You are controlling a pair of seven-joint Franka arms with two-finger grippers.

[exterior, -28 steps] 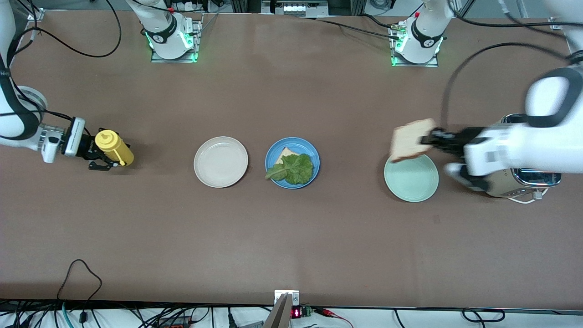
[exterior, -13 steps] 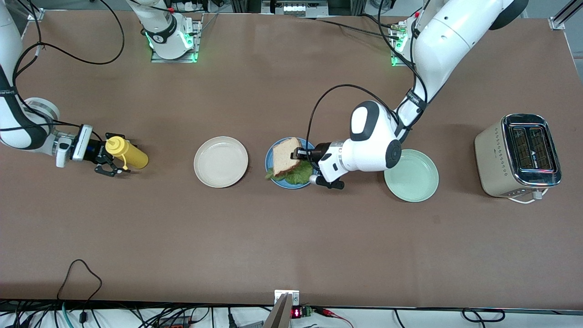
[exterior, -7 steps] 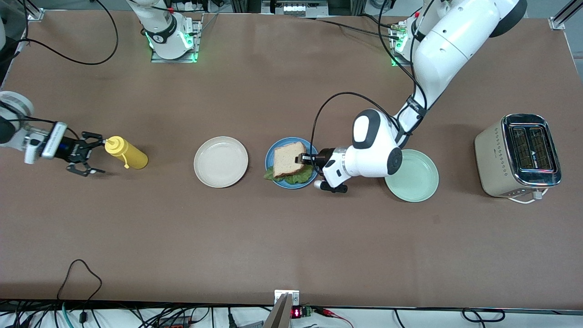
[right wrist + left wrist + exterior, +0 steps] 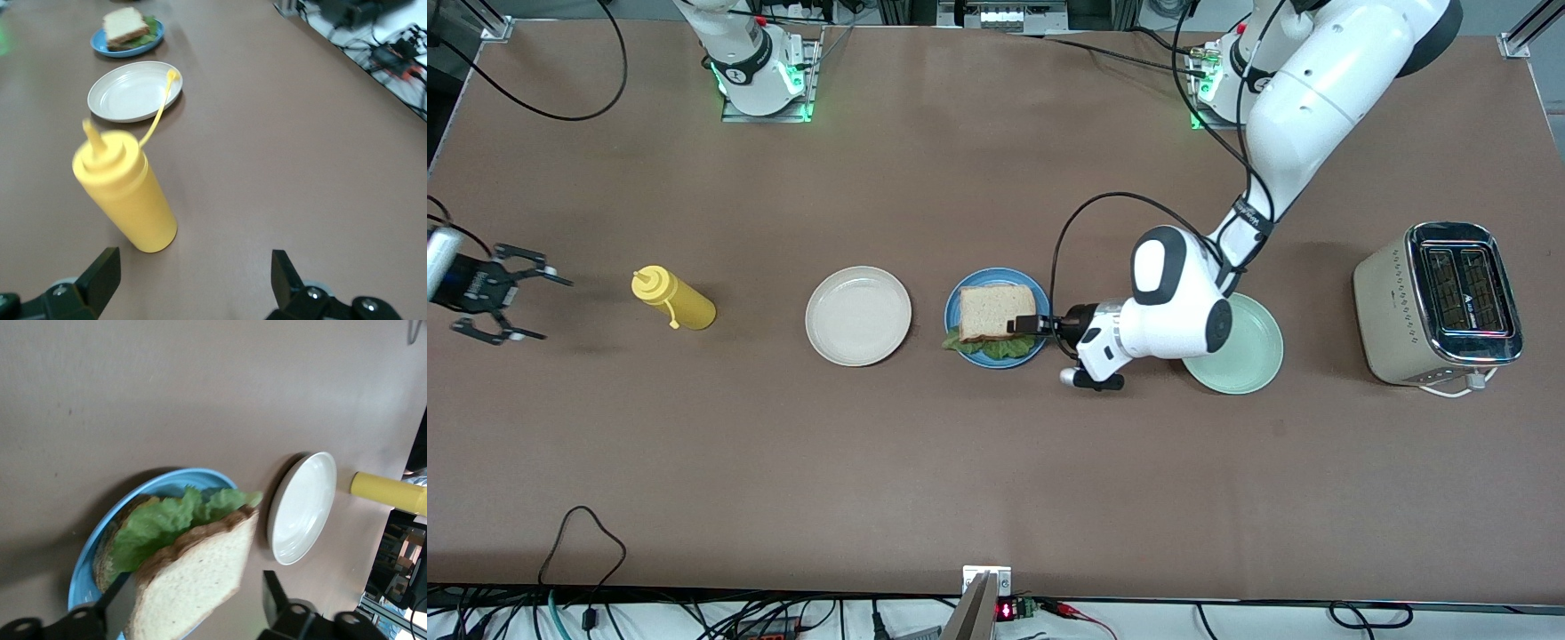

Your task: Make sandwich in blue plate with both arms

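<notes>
Brown table (image 4: 978,462) carries three plates in a row, with the blue plate (image 4: 1040,307) as the middle landmark. On it lies the sandwich (image 4: 993,313), lettuce (image 4: 167,523) between two slices. Left gripper (image 4: 1028,324) is at the plate's rim with its jaws wide around the top slice's edge, seemingly not pressing it. Right gripper (image 4: 505,293), jaws wide and empty, hangs well apart from the plate, past the white plate (image 4: 858,316) and yellow bottle (image 4: 673,299).

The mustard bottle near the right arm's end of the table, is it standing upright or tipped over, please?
Upright. The mustard bottle stands on its base, nozzle up and cap dangling on its strap, in the right wrist view; the right tool is open, apart from it.
</notes>
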